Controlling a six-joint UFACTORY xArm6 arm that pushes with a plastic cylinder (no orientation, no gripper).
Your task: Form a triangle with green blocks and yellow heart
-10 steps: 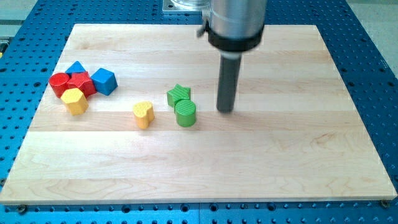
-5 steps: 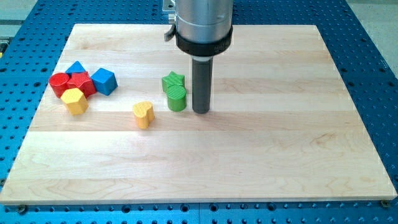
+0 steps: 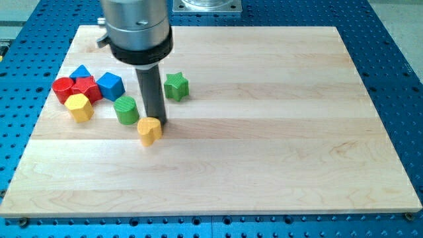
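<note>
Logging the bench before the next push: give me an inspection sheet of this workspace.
Surface: wooden board, flat, on a blue perforated base.
Job's things: green cylinder, green star, yellow heart; apart, in a loose triangle.
Clutter: red blocks, blue blocks and a yellow block clustered at the view's left.
Tool: my tip sits just behind the heart, between the greens.
Cables: nothing seen.
Surroundings: metal mount at the view's top.

The board [image 3: 264, 152] is pale, smooth, matt wood with visible grain. The table [image 3: 396, 39] is blue perforated metal. The rod [image 3: 151, 92] looks dark and matt.
</note>
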